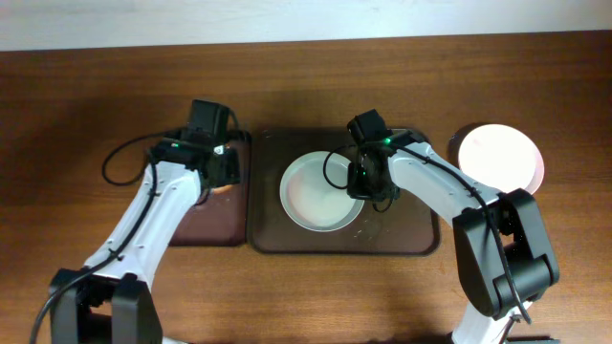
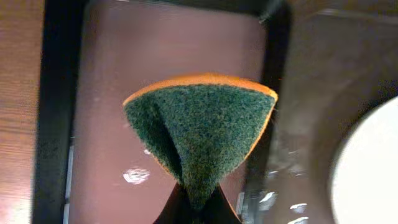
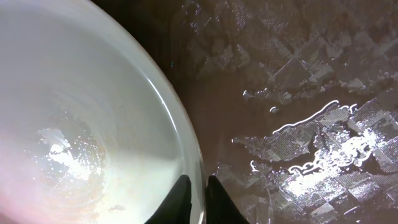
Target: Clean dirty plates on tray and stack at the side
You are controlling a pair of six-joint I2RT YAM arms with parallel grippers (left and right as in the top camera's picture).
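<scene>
Closest to the lens is the sponge (image 2: 202, 134), green scrubby side out, folded over and pinched tight at its bottom edge by the left hand (image 2: 198, 210). That hand hangs over the narrow black-rimmed tray (image 2: 155, 50), just left of the big brown tray (image 1: 406, 234). On the other side the right hand (image 3: 198, 200) is nearly closed, one finger inside and one outside the rim of the plate (image 1: 320, 191) sitting in the middle of that brown tray, so it looks like it has a grip on the edge. My worry is that it's a thin pinch on a wet, slick rim, and the tray floor has puddles all over it. A lift could let the plate droop or slip out, or clip the tray wall on the way across. Hard to say if the plate is properly clean; there's a faint pinkish film under the glare. The white stack (image 1: 499, 158) off to the right on the surface (image 1: 306, 296) is blown out, so I can't count how many plates are in it.
</scene>
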